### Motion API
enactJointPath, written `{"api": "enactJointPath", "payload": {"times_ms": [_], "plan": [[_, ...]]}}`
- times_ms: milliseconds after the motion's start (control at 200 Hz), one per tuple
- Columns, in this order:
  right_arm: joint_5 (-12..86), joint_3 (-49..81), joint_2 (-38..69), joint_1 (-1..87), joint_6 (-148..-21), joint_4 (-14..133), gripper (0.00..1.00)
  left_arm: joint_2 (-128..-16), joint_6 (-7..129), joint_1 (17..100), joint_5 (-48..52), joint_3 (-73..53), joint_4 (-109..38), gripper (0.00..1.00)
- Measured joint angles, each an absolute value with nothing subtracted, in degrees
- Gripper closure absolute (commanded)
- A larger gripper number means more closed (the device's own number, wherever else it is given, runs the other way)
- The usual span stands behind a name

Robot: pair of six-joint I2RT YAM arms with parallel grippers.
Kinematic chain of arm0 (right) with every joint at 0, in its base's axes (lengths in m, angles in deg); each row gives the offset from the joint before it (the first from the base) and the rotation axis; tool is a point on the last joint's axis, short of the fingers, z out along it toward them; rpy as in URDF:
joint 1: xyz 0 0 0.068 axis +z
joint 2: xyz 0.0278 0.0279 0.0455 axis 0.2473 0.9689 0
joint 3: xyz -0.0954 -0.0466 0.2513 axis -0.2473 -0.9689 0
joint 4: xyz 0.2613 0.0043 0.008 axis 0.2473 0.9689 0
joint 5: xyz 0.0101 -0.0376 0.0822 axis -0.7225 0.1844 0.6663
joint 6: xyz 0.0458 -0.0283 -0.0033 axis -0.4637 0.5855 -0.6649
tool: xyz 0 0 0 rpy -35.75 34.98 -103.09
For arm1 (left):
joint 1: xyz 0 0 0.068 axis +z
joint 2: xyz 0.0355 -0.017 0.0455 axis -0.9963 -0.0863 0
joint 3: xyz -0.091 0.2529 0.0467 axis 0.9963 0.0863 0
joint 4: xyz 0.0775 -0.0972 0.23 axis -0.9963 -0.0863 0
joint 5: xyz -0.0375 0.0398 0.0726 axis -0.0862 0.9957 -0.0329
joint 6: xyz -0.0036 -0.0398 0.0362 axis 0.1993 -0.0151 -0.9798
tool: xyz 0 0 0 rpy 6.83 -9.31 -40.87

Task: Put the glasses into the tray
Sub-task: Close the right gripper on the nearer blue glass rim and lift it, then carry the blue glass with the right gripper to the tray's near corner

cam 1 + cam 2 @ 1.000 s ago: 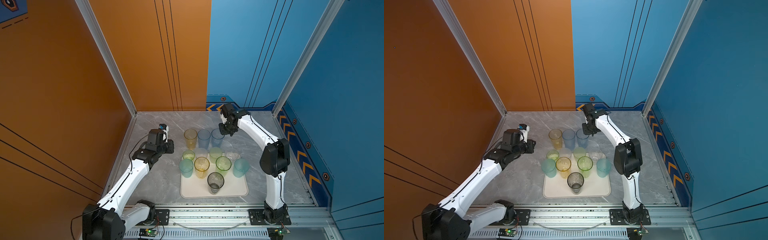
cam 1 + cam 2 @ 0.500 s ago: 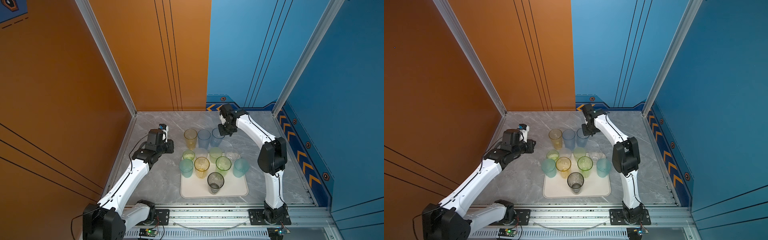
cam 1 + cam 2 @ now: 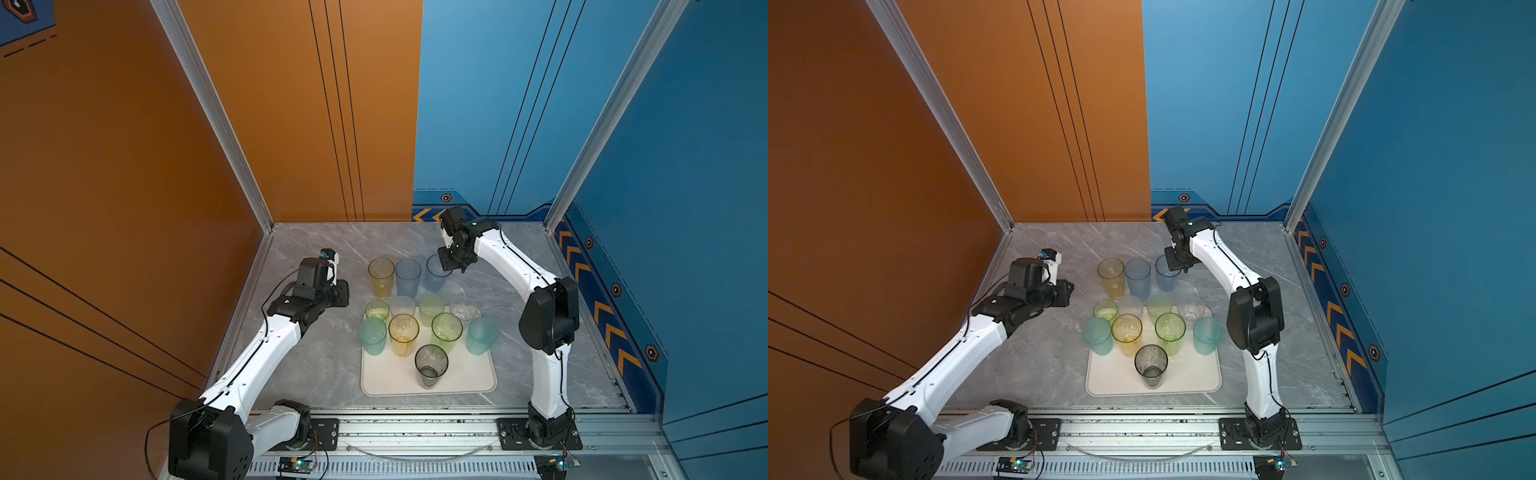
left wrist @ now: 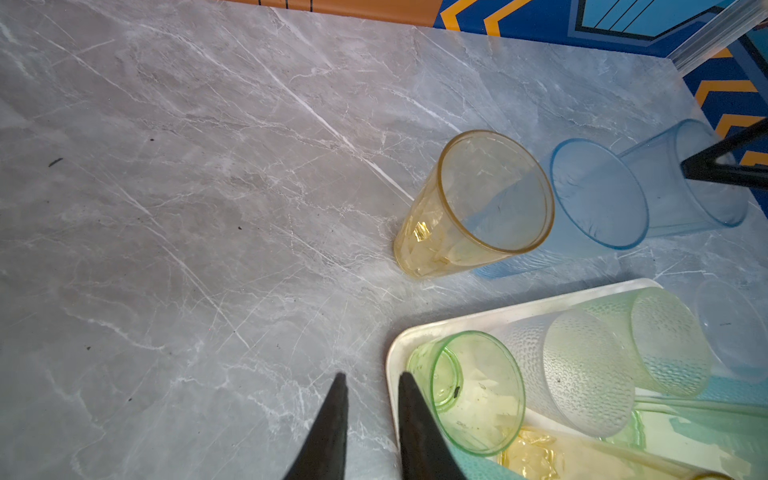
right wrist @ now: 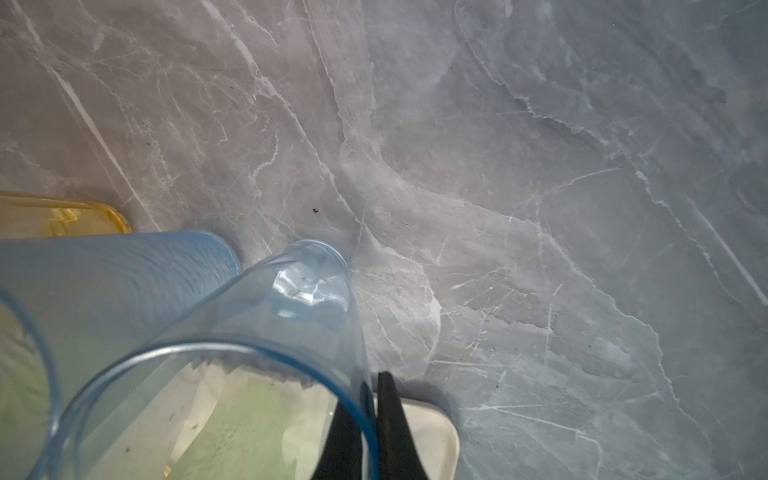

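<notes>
Three glasses (image 3: 408,277) stand on the tabletop (image 3: 328,245) behind the tray (image 3: 461,380); the right pincer (image 5: 369,388) clamps the rim of the rightmost blue glass (image 5: 257,299). The left pincer (image 4: 370,380), narrowly parted and empty, hovers beside the tray's corner.

Grey marble tabletop (image 3: 316,249); orange wall panel (image 3: 291,104) meets blue wall panel (image 3: 478,104) behind.

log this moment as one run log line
phase: grasp | right gripper: shut on rim of smooth blue glass, behind tray, not in it | left gripper: open, empty, beside tray corner
</notes>
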State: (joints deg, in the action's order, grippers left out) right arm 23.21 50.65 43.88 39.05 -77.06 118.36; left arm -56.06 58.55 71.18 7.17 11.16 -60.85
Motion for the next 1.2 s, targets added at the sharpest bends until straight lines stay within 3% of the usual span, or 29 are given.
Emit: {"api": "enactJointPath", "payload": {"times_ms": [235,531,726,931,1202], "plan": [[22.2,43.1,28.6,37.2,-77.0,114.6,1.00,-56.1,58.5,71.2,7.2,11.2,-60.9,0.77],[25.1,26.5,-0.5,32.0,-74.5,112.2,0.97,-56.1,58.5,71.1,7.3,11.2,-61.9,0.77],[28.1,23.2,-16.9,30.6,-73.5,117.8,0.98,-56.1,58.3,71.1,7.5,10.4,-63.4,0.77],[30.6,22.6,-25.7,34.2,-73.6,127.7,0.99,-56.1,57.9,70.8,7.5,8.1,-64.0,0.77],[31.5,22.4,-26.1,39.4,-74.4,140.3,0.99,-56.1,57.6,70.7,7.7,5.8,-65.8,0.76]]}}
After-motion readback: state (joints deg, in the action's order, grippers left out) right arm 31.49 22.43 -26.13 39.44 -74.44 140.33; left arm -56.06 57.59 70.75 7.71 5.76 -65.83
